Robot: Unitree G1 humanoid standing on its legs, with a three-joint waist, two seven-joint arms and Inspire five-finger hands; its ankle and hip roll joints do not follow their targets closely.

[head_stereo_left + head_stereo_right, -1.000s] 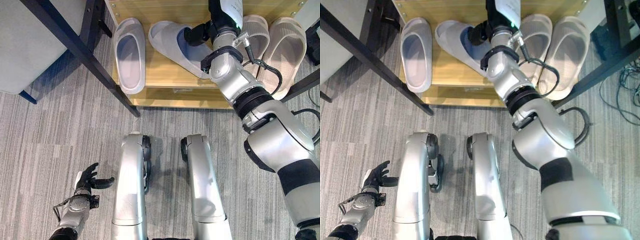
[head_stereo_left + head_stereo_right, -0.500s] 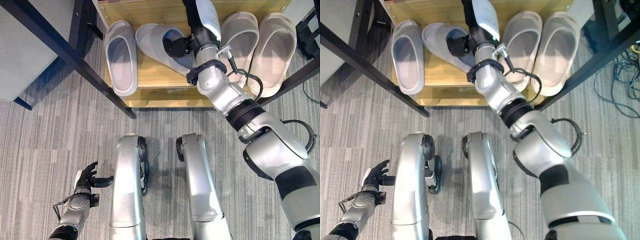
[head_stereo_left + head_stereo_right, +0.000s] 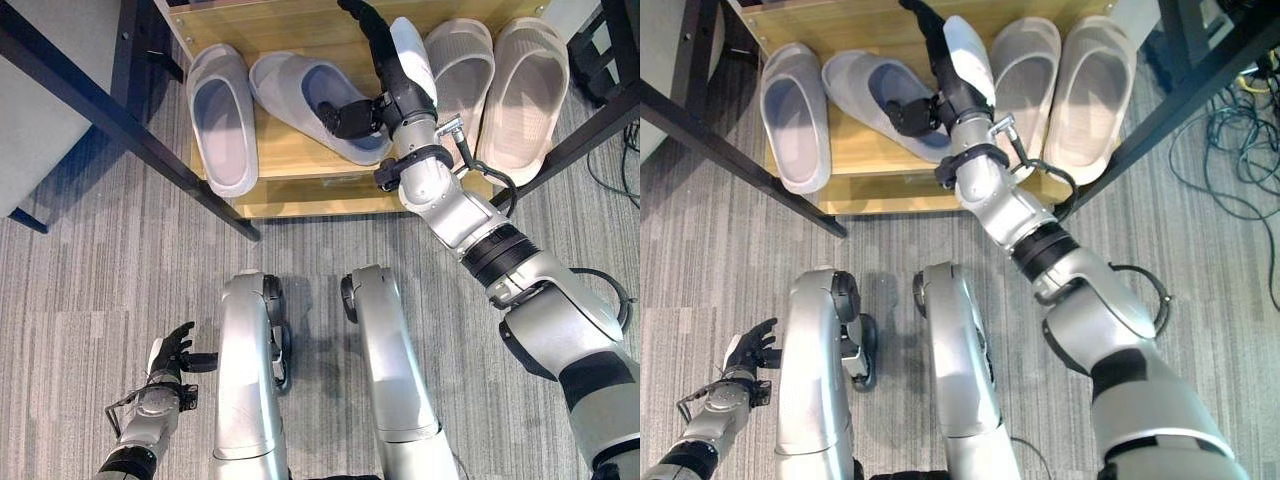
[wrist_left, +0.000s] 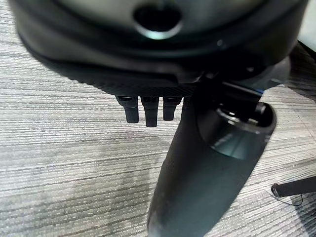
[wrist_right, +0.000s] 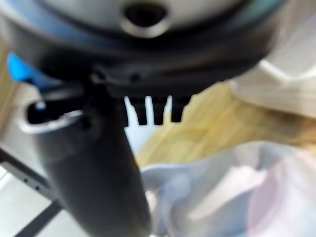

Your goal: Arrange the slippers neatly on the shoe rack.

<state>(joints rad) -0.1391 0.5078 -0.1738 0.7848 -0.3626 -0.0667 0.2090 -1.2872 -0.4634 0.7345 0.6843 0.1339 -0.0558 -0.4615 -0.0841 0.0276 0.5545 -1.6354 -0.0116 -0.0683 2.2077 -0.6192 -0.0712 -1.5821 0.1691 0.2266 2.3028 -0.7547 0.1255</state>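
A wooden shoe rack point(image 3: 300, 185) holds two grey slippers and two beige ones. The left grey slipper point(image 3: 222, 115) lies straight. The second grey slipper point(image 3: 300, 92) lies askew, its toe turned toward the first. My right hand point(image 3: 392, 75) reaches over this slipper, open, with straight fingers pointing to the back of the shelf and the thumb resting inside the slipper's opening. The same slipper point(image 5: 222, 197) lies under the thumb in the right wrist view. Both beige slippers point(image 3: 455, 70) point(image 3: 522, 85) lie side by side on the right. My left hand point(image 3: 170, 360) hangs open, low over the carpet.
A black metal bar point(image 3: 110, 100) crosses diagonally left of the rack, with grey furniture point(image 3: 50, 140) behind it. Another black bar point(image 3: 590, 130) slants along the rack's right end. Striped grey carpet point(image 4: 59, 163) covers the floor in front.
The whole picture has shifted as the camera moved. My right hand has drawn back toward the shelf's front, its thumb still in the askew grey slipper. The left hand has stayed put.
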